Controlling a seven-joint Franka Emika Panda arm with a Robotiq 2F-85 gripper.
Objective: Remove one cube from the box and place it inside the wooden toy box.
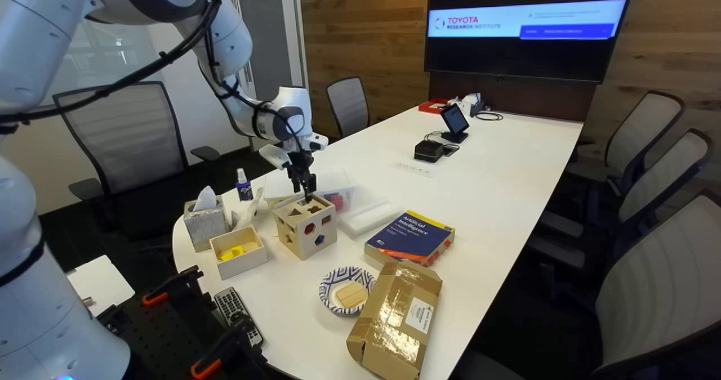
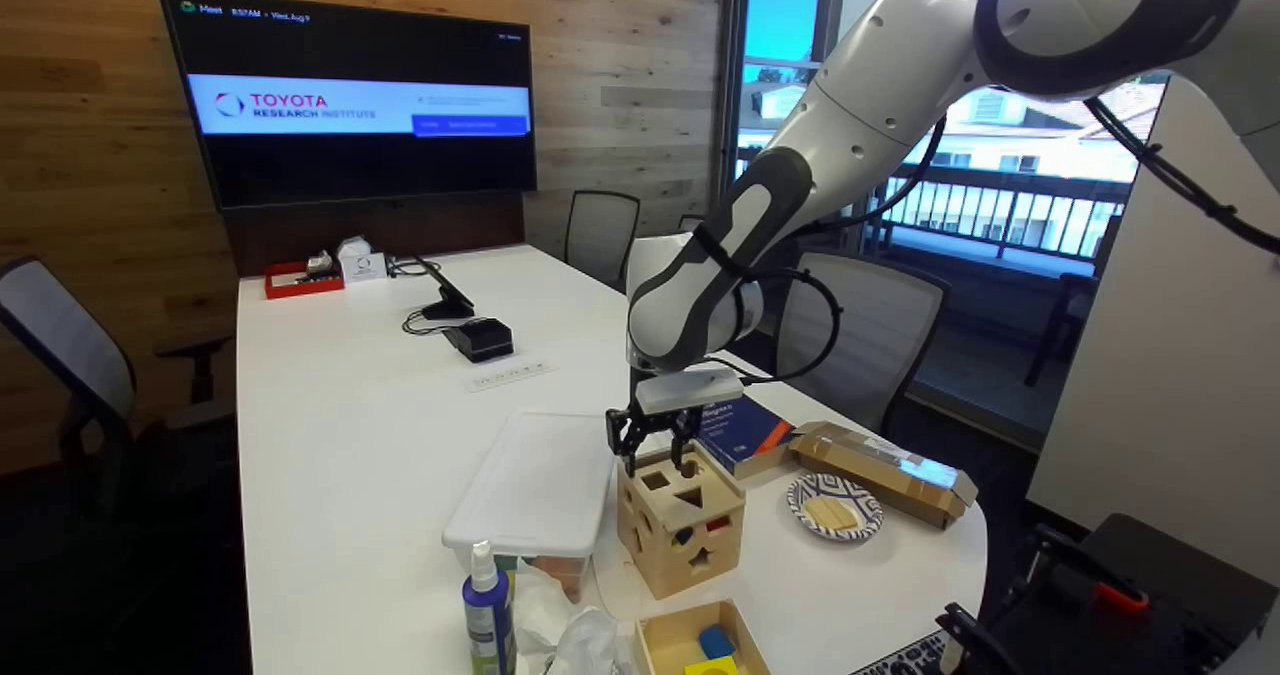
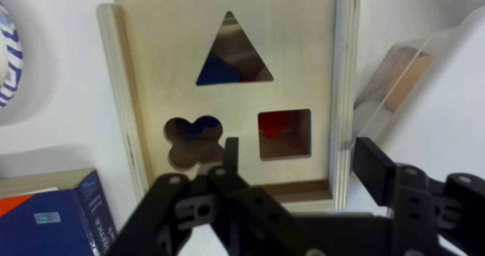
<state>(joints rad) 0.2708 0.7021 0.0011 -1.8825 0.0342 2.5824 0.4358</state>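
The wooden toy box (image 1: 308, 248) stands on the table and also shows in an exterior view (image 2: 662, 567) and in the wrist view (image 3: 170, 62). Red and blue blocks show inside it through its holes. A narrow gap shows at one edge of its top panel. The box (image 1: 243, 264), low and open-topped, stands beside it. A yellow block (image 2: 712, 667) and a blue block (image 2: 716, 641) lie in it. My gripper (image 3: 295, 153) is open and empty over the toy box's top. One finger is above the panel, the other just past the side edge. I cannot tell whether either touches.
A lidded clear bin (image 2: 530, 495) stands close beside the toy box. A blue book (image 1: 408, 235), a cardboard package (image 1: 394, 323) and a patterned plate (image 1: 326, 300) lie on its other side. A tissue box (image 1: 204, 229), spray bottle (image 1: 244, 188) and remote (image 1: 236, 312) surround the box.
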